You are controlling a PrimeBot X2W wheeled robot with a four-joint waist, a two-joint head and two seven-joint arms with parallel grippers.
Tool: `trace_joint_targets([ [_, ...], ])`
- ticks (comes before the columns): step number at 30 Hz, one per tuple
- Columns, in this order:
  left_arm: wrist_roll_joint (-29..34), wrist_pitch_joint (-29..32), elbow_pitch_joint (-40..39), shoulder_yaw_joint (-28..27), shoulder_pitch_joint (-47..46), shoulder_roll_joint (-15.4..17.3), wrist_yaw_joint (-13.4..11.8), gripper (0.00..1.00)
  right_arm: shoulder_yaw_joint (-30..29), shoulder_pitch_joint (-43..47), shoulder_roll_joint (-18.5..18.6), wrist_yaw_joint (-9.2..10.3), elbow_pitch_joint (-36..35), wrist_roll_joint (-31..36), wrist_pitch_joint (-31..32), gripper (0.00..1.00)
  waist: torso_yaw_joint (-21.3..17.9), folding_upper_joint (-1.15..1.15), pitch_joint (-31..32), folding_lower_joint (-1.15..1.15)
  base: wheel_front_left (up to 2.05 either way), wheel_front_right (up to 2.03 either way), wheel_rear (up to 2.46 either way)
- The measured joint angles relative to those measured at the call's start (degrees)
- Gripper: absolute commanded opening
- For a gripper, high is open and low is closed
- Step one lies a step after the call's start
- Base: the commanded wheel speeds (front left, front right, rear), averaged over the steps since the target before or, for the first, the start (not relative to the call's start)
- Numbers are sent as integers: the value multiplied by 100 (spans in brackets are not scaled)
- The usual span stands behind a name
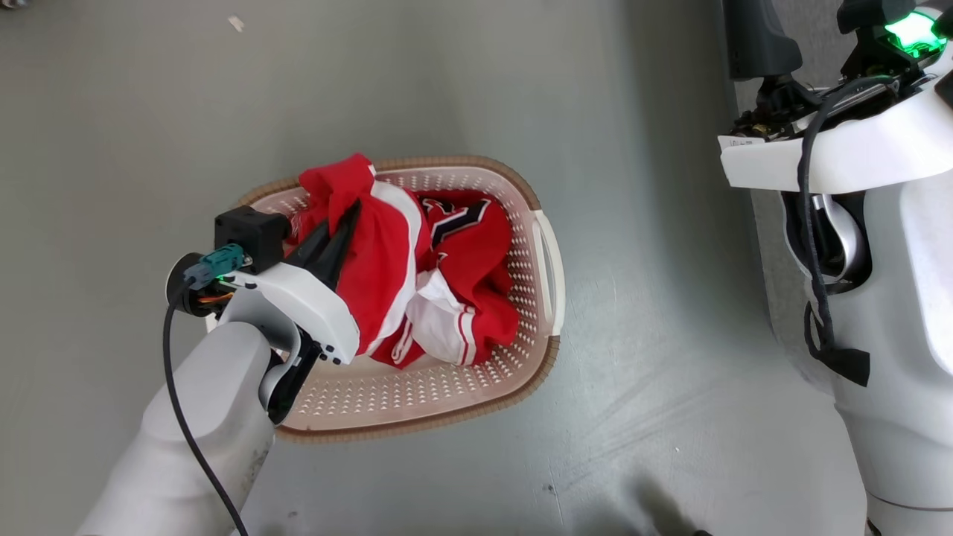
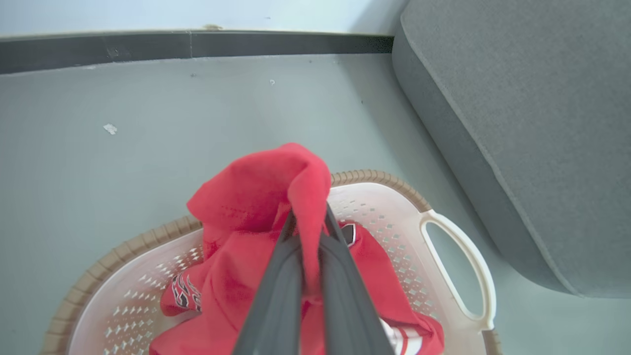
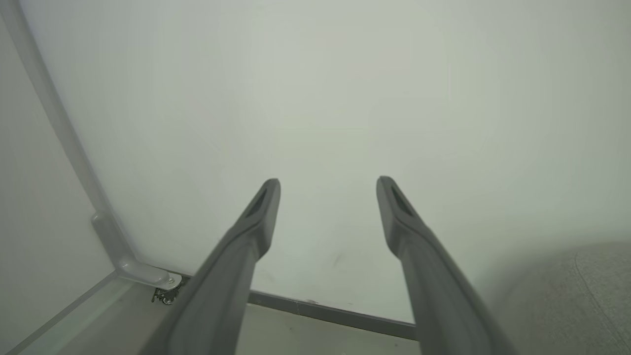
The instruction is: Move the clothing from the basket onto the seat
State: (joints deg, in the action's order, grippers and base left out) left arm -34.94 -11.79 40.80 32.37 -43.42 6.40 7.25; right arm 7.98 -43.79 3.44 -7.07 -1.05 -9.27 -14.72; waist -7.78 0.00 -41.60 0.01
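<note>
The cream basket [image 1: 547,268] with a brown rim stands on the grey floor and holds red clothing [image 1: 469,253] with white trim and a black-and-white number. My left gripper [image 1: 350,212] is shut on a fold of a red garment [image 2: 266,197] and holds it raised above the basket [image 2: 443,246], the rest of the cloth hanging down into it. The grey seat [image 2: 532,123] lies to the right of the basket in the left wrist view. My right gripper [image 3: 328,185] is open in front of a pale wall, nothing between its fingers.
A dark skirting strip [image 2: 197,44] runs along the wall beyond the basket. My own white body and cables [image 1: 878,260] fill the head view's right side. A corner of grey cushion [image 3: 581,296] shows low in the right wrist view.
</note>
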Motion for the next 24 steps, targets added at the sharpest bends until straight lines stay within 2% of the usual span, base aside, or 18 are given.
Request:
trace_joint_targets([
  [12,-247,-194,-230,-189,222,23,0,0,-21,276,7,0,194,169,0,100,285,0,621,0,0,0,0],
  [24,-394,-250,-809,-575,449,80,0,0,-167,808,71,0,357,170,0,100,536,0,1341,0,0,0,0],
])
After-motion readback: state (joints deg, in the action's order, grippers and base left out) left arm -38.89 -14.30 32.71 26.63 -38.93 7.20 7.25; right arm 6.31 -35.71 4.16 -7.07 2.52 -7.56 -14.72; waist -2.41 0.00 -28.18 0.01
